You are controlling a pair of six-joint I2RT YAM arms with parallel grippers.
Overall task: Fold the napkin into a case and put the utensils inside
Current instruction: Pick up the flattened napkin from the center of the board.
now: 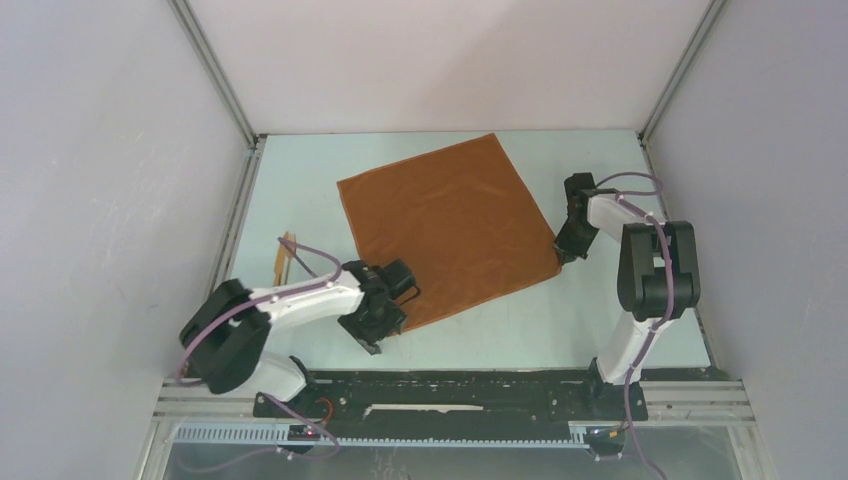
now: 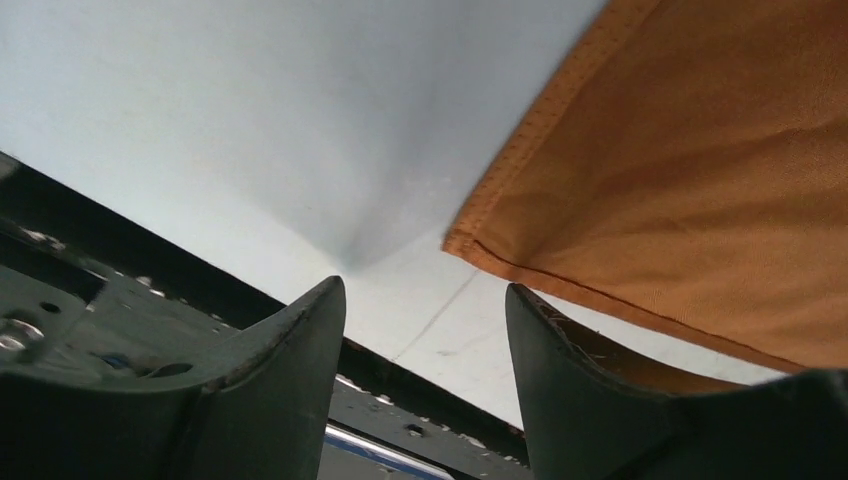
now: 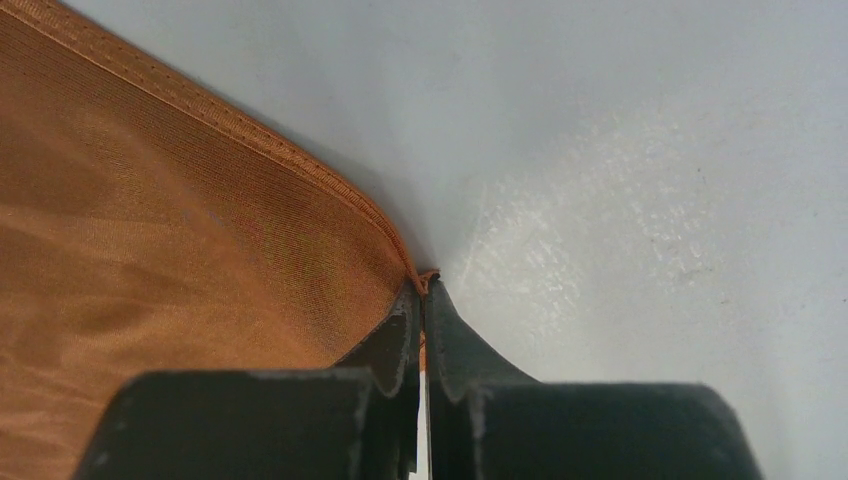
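One rust-orange napkin (image 1: pixel 445 225) lies spread flat on the pale table (image 1: pixel 520 330), turned like a diamond. My right gripper (image 3: pixel 422 290) has its jaws pressed together on the napkin's right corner. My left gripper (image 2: pixel 425 310) stands with jaws apart at the near corner, gripping nothing, the hem just ahead of the gap. The wooden utensils (image 1: pixel 287 255) lie by the table's left edge, apart from the napkin.

Lab robot cell. Pale table (image 1: pixel 560 330) boxed in by plain grey panels (image 1: pixel 100 180) on aluminium struts (image 1: pixel 216 70); left arm (image 1: pixel 300 298) and right arm (image 1: pixel 655 270) bolted to a black rail (image 1: pixel 480 390) along the table's near edge.
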